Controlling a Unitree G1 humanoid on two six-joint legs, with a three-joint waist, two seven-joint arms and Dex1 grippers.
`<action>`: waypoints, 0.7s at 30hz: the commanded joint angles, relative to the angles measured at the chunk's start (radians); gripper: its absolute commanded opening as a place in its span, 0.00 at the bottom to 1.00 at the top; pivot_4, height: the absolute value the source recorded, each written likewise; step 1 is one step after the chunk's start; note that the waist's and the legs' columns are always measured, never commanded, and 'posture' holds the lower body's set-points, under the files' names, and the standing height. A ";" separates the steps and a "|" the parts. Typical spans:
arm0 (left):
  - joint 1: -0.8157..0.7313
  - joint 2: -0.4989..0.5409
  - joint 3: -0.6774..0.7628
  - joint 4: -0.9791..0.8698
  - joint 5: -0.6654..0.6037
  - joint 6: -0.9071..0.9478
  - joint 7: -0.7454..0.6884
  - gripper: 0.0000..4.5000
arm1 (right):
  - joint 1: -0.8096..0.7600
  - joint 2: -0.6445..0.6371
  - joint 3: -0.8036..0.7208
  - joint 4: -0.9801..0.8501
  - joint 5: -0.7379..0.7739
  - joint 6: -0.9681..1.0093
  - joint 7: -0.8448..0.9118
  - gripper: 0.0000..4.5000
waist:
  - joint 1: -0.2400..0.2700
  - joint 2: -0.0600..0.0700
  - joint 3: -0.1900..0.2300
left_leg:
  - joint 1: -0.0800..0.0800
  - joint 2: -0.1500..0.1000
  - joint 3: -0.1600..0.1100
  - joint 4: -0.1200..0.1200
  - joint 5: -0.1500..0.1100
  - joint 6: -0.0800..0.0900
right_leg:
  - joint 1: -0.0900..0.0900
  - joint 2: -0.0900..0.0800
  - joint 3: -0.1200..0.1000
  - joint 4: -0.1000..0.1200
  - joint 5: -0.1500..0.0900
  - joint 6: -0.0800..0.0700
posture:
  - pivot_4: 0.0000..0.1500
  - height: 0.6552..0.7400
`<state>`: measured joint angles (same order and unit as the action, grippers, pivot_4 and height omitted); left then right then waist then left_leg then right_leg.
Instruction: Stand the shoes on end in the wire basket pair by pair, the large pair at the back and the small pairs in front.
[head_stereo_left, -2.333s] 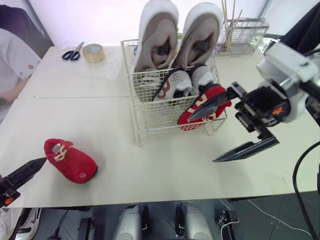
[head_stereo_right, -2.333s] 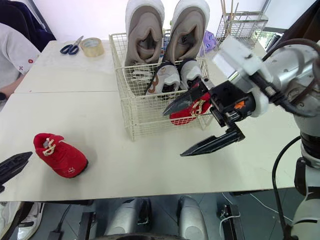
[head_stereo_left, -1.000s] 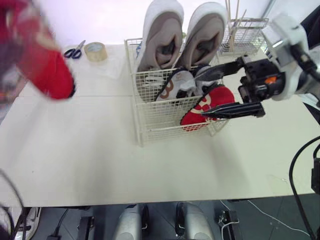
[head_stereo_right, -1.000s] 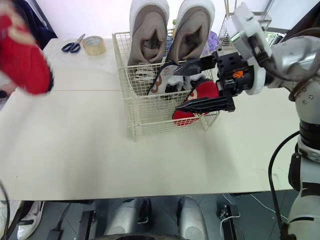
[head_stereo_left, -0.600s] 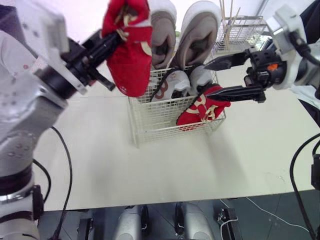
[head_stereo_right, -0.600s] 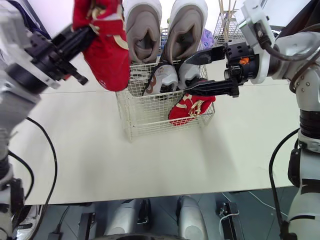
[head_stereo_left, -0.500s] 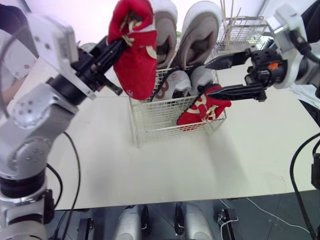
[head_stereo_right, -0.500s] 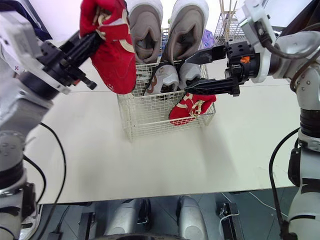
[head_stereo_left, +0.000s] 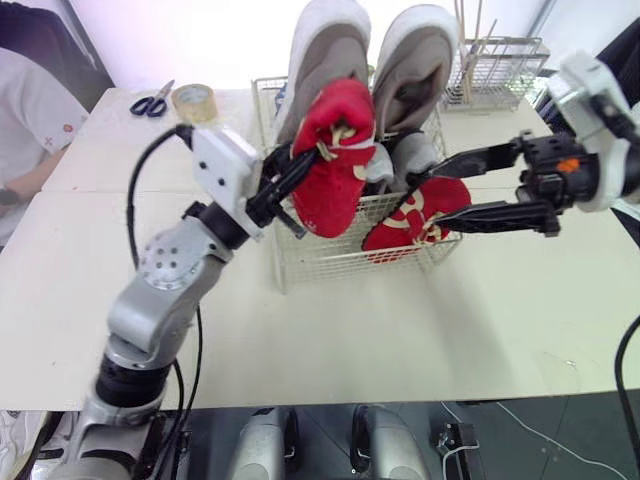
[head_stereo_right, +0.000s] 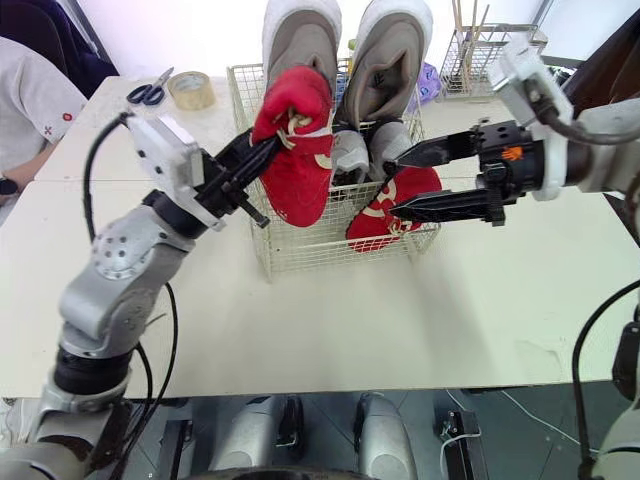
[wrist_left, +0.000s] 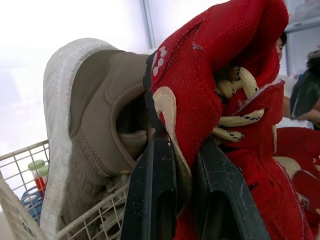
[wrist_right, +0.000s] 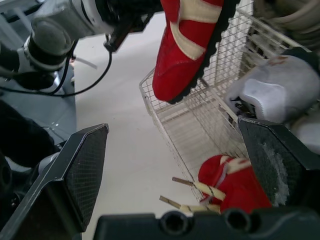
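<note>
My left gripper (head_stereo_left: 300, 165) is shut on the collar of a small red shoe (head_stereo_left: 335, 170) and holds it, toe down, over the front left of the white wire basket (head_stereo_left: 320, 262). A second red shoe (head_stereo_left: 415, 215) leans in the basket's front right corner. My right gripper (head_stereo_left: 443, 196) is open, one finger above that shoe and one below; I cannot tell if they touch it. Two large beige shoes (head_stereo_left: 325, 50) stand on end at the back. A small grey-white pair (wrist_right: 272, 90) sits in front of them, partly hidden by the held shoe.
Scissors (head_stereo_left: 152, 102) and a tape roll (head_stereo_left: 194, 100) lie at the table's back left. A second wire rack (head_stereo_left: 500, 70) with sticks stands at the back right. A person in a white shirt (head_stereo_left: 30, 110) sits at the left edge.
My left arm has swung the red shoe from the table's left, high up, down to the basket's front left. The right gripper stays open beside the other red shoe.
</note>
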<state>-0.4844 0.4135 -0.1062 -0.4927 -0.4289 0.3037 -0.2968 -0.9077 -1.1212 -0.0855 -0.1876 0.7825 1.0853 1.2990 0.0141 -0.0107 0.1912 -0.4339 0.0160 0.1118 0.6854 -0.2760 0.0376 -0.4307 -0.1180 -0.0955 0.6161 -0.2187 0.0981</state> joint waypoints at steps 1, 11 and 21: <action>0.020 -0.031 -0.014 0.019 0.111 -0.114 -0.002 0.00 | 0.015 -0.039 -0.072 -0.047 0.049 0.042 -0.029 1.00 | 0.000 0.000 0.000 | 0.000 0.000 0.000 0.000 0.000 0.000 | 0.000 0.000 0.000 0.000 0.000 0.000 | 1.00 1.00; 0.188 -0.104 -0.046 0.047 0.334 -0.309 0.033 0.00 | 0.162 -0.060 -0.227 -0.150 0.204 0.197 -0.159 1.00 | 0.000 0.002 -0.002 | 0.003 0.000 0.000 0.000 -0.001 0.001 | 0.003 -0.001 0.000 0.001 0.000 0.000 | 1.00 1.00; 0.257 -0.142 -0.051 0.090 0.407 -0.352 0.033 0.00 | 0.201 -0.046 -0.239 -0.120 0.238 0.171 -0.213 1.00 | -0.001 0.004 -0.004 | 0.005 0.000 -0.001 0.000 -0.005 0.008 | 0.004 -0.002 0.000 0.002 0.000 -0.001 | 1.00 1.00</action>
<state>-0.2354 0.2794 -0.1713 -0.4110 -0.0303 -0.0691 -0.2793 -0.7044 -1.1629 -0.2982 -0.3047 1.0055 1.2762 1.0949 0.0131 -0.0066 0.1877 -0.4287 0.0161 0.1110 0.6857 -0.2809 0.0458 -0.4271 -0.1195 -0.0954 0.6183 -0.2185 0.0974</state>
